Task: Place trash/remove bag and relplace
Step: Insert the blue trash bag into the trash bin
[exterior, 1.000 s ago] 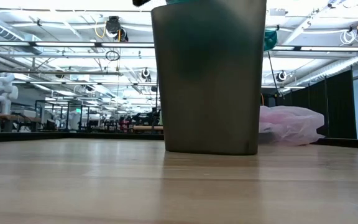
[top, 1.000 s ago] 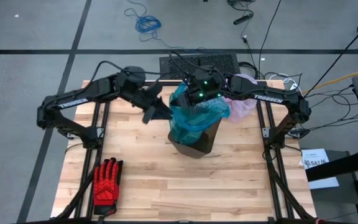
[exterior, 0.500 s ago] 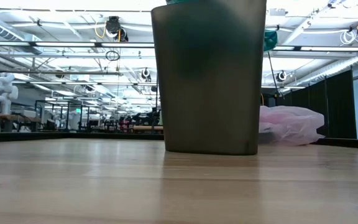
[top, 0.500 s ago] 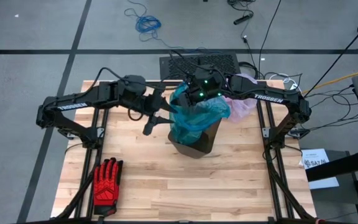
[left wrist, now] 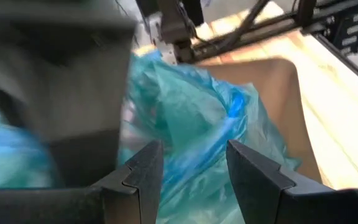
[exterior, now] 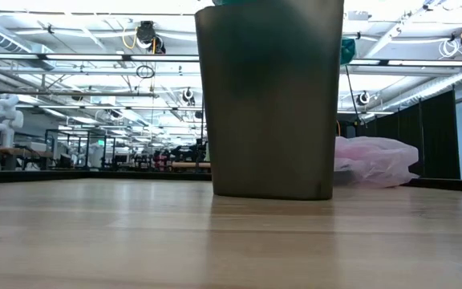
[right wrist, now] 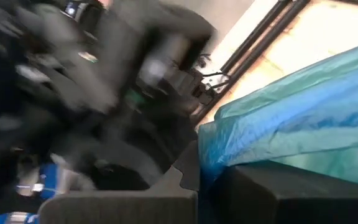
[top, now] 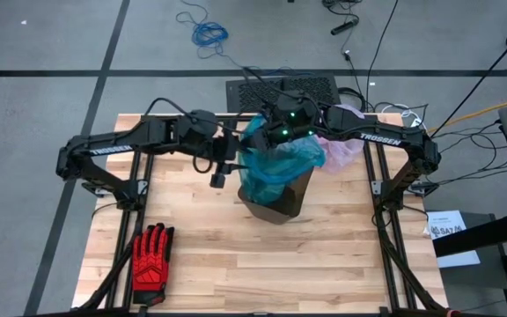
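One crinkly, translucent pale pink bag lies bunched just beside the dark bin, behind it. Over the bin's teal bag, the right gripper pinches teal plastic; the left gripper hangs spread beside it.

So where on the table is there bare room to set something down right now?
The front stretch of table between the red glove and the right frame rail is bare, as is the patch left of the bin. It is crowded at the back: both grippers meet at the teal bag, with the pink bag beside them.
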Available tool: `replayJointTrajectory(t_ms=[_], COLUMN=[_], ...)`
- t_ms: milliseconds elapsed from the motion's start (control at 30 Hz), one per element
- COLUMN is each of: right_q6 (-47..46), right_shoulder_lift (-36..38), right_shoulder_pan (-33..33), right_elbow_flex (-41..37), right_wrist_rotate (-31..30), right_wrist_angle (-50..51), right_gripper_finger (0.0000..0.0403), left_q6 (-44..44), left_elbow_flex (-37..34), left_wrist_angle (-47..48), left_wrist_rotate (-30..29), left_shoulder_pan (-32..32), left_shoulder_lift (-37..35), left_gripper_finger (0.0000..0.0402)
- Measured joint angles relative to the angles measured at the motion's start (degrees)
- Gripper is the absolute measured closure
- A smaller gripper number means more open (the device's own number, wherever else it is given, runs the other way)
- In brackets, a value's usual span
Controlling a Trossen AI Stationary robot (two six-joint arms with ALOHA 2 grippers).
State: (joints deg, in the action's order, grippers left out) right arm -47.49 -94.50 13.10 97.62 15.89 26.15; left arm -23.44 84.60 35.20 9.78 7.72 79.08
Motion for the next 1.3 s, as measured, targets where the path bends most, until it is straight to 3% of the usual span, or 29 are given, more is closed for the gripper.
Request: replayJointTrajectory(t_ms=[367, 667, 933, 1067, 1200, 1300], right_q6=[-0.96, 1.43, 5.15, 5.34, 5.34, 5.32], right_shoulder_lift=[0.00, 0.02, 0.68, 0.76, 0.76, 0.76], right_shoulder_pan=[0.01, 0.07, 0.07, 0.09, 0.09, 0.09], right_elbow_flex=[0.00, 0.00, 0.02, 0.02, 0.02, 0.02], right_wrist_rotate=[0.89, 0.99, 4.03, 4.01, 4.52, 5.52], right_wrist_angle=[-0.97, -0.75, -0.40, -0.44, -0.66, -0.64], right_gripper_finger=[0.0403, 0.0403, 0.0403, 0.0403, 0.0403, 0.0403], left_q6=[-1.18, -0.96, 1.88, -0.90, -4.60, -7.12], left_elbow_flex=[0.00, 5.68, 9.40, 9.62, 9.64, 9.64], left_wrist_angle=[0.97, 7.65, 8.38, 7.91, 8.06, 9.30], left_wrist_rotate=[-3.75, -4.43, -4.36, -4.25, -5.16, -10.15], left_shoulder_pan=[-1.40, -1.87, -2.41, -3.74, -5.06, -5.78], left_shoulder_lift=[2.72, 2.31, 2.21, 2.25, 2.82, 4.27], left_gripper_finger=[0.0243, 0.0391, 0.0399, 0.0397, 0.0371, 0.0335])
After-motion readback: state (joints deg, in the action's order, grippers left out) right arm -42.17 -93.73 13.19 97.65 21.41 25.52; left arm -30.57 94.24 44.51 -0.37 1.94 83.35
